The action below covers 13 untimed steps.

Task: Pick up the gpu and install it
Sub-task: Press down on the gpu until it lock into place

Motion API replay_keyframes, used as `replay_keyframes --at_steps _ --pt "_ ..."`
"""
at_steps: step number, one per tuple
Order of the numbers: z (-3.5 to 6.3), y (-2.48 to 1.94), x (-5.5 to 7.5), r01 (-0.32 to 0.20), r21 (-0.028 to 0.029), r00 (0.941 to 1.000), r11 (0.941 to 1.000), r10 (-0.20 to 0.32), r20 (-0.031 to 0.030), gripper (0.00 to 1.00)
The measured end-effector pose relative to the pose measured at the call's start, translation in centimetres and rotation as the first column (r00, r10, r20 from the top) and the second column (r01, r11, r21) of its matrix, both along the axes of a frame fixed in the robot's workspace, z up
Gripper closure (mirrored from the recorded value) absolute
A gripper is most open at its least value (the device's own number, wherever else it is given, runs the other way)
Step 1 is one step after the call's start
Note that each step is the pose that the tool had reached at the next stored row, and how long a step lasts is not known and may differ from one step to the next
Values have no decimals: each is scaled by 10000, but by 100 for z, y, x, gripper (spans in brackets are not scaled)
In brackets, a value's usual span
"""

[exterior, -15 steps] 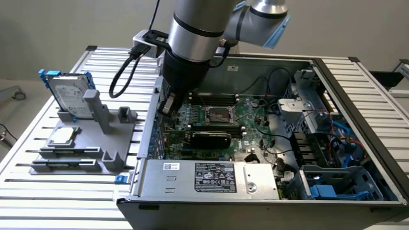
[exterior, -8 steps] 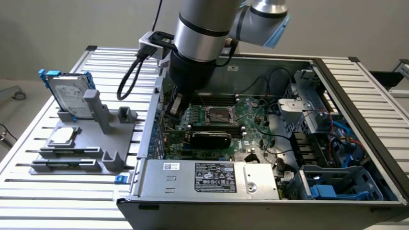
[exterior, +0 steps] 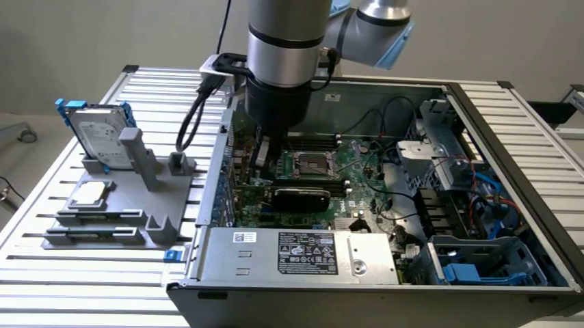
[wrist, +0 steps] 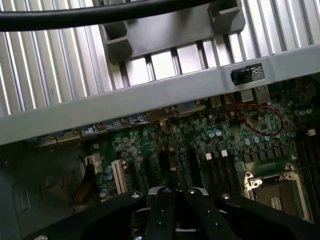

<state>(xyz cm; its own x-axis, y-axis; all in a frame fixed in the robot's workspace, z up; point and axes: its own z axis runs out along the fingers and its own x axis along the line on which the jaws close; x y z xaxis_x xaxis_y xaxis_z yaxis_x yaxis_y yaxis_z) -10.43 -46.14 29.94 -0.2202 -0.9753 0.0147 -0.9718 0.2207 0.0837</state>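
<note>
Black fingers (wrist: 176,200) over motherboard (wrist: 225,145), tips cut off

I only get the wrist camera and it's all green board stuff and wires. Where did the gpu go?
Observer: The gpu sits on the motherboard inside the open case. Its black cover is just to the exterior view's right of the gripper.
Operator: Is there anything on the table outside the case?
Observer: Yes. A silver hard drive with a blue frame stands upright in a grey holder at the exterior view's left.
</note>
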Motion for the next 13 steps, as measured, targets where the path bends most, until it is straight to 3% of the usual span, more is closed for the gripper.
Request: replay_keyframes --at_steps 2,3,6,9,13 --pt "0 0 7 -80 10 9997 10000 80 251 89" --pt "0 0 12 -116 17 9993 9999 115 342 89" --pt "0 -1 36 -214 41 9984 9998 211 524 89" --pt "2 -2 78 -310 69 9978 9995 306 596 89" --pt "4 -3 106 -417 93 9974 9991 410 585 89"
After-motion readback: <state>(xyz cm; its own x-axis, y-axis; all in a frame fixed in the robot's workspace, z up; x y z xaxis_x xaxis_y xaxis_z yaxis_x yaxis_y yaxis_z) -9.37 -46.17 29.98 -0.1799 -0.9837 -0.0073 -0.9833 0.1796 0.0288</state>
